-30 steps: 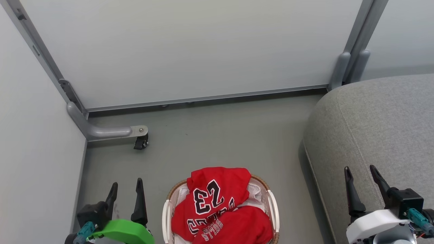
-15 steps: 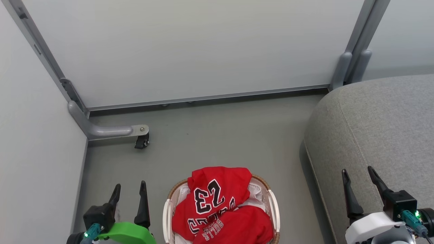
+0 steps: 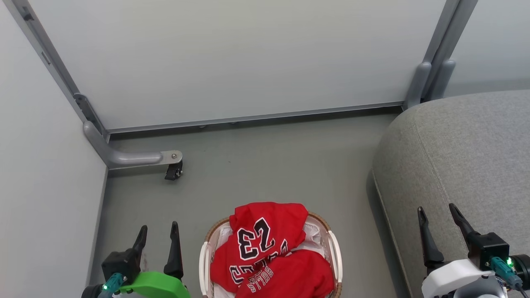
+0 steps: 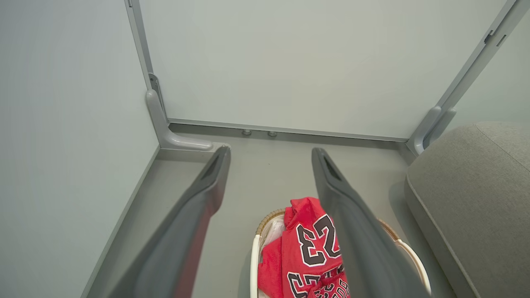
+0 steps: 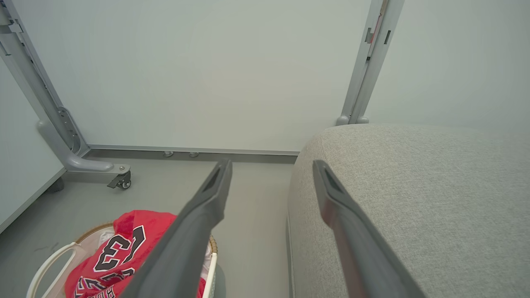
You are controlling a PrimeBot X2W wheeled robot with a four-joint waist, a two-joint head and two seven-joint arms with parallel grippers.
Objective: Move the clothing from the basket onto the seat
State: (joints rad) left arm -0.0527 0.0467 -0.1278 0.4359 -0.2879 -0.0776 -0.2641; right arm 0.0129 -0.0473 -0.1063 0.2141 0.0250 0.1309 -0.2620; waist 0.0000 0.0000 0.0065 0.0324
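Red fabric is being shown heaped in the basket (image 3: pixel 201 260): the clothing (image 3: pixel 265 248) is being kept there as two bright garments, none of it on the seat (image 3: pixel 468 157). A large black, white-edged "23" is being displayed upside down on the upper garment (image 3: pixel 258 223), which is being draped over the basket's far rim. Small white "BULLS" lettering is being carried by the nearer garment (image 3: pixel 302 275), which is being laid across the first one's lower part. A white cloth lining (image 3: pixel 314 236) is being glimpsed beside them, framed by a brown woven rim and white side handles.

The grey woven seat is being seen to the basket's right, its rounded corner being separated from the basket by a strip of grey floor (image 3: pixel 269 165). Pale partition panels (image 3: pixel 232 58) are being seen closing off the far side and the left, with a caster foot (image 3: pixel 172 170) being planted well beyond the basket.

The left gripper (image 3: pixel 159 227) is being held over the floor just left of the basket, jaws wide and empty. The right gripper (image 3: pixel 437 208) is being held over the seat's near edge, jaws equally wide, nothing between them.
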